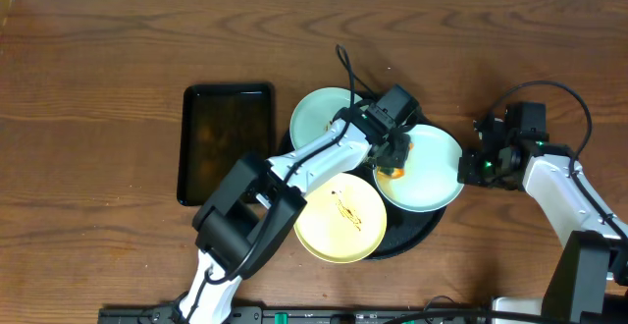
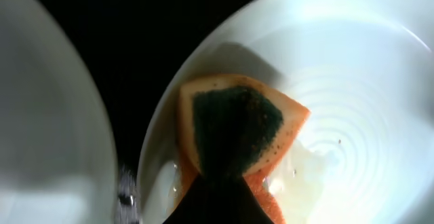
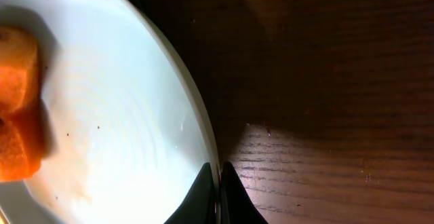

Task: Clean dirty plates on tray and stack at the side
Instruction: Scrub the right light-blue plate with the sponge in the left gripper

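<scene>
Three plates lie on the round black tray (image 1: 412,238). A mint-blue plate (image 1: 432,172) is at the right, tilted, overhanging the tray's right rim. A second mint-blue plate (image 1: 319,118) is at the back left. A pale yellow plate (image 1: 339,221) with a dark smear is at the front. My left gripper (image 1: 392,162) is shut on an orange sponge with a green scouring face (image 2: 234,125), pressed on the right plate's (image 2: 352,95) left inner part. My right gripper (image 1: 471,167) is shut on that plate's right rim (image 3: 196,125).
A smaller rectangular black tray (image 1: 228,139) lies left of the round tray. Brown wood-grain tabletop (image 1: 108,88) stretches to the left and right (image 3: 325,81). The left arm reaches diagonally across the back left mint-blue plate.
</scene>
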Controlling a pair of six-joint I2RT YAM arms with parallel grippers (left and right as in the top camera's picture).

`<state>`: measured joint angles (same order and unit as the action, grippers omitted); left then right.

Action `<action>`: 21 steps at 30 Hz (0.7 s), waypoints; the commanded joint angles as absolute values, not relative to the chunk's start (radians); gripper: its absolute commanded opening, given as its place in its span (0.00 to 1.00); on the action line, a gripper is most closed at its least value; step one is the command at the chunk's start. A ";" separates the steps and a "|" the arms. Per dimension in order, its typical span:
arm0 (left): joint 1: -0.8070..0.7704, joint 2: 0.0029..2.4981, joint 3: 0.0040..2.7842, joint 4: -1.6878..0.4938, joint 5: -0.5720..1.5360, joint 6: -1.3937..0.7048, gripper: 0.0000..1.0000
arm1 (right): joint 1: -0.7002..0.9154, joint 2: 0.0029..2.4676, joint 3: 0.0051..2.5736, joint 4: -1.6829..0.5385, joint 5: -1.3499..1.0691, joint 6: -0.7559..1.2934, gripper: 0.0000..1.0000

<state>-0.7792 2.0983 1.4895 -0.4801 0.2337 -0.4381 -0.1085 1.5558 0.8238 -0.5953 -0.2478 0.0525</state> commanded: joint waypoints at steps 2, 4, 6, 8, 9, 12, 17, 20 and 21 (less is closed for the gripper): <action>-0.782 1.951 1.500 -0.525 0.236 -0.412 0.07 | -0.123 1.565 0.834 -0.602 -0.214 0.055 0.01; -0.782 1.895 1.500 -0.552 0.235 -0.412 0.07 | -0.123 1.565 0.834 -0.602 -0.214 0.055 0.03; -0.781 1.846 1.500 -0.585 0.223 -0.403 0.07 | -0.123 1.565 0.834 -0.601 -0.215 0.055 0.08; -0.780 1.805 1.500 -0.638 0.161 -0.397 0.07 | -0.123 1.565 0.834 -0.601 -0.215 0.055 0.10; -0.780 1.790 1.500 -0.667 0.121 -0.397 0.07 | -0.123 1.565 0.834 -0.601 -0.215 0.055 0.10; -0.768 1.760 1.500 -0.758 0.001 -0.398 0.07 | -0.123 1.565 0.833 -0.603 -0.219 0.055 0.10; -0.699 1.747 1.500 -0.831 -0.055 -0.398 0.08 | -0.123 1.565 0.809 -0.587 -0.239 0.060 0.12; -0.664 1.747 1.500 -0.820 0.004 -0.382 0.08 | -0.123 1.565 0.801 -0.587 -0.240 0.066 0.11; -0.661 1.747 1.500 -0.811 0.041 -0.354 0.07 | -0.123 1.565 0.801 -0.587 -0.240 0.066 0.11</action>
<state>-0.6819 1.7485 1.4921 -0.8238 0.0059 -0.4088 -0.1085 1.5558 0.8177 -0.5861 -0.2398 0.0574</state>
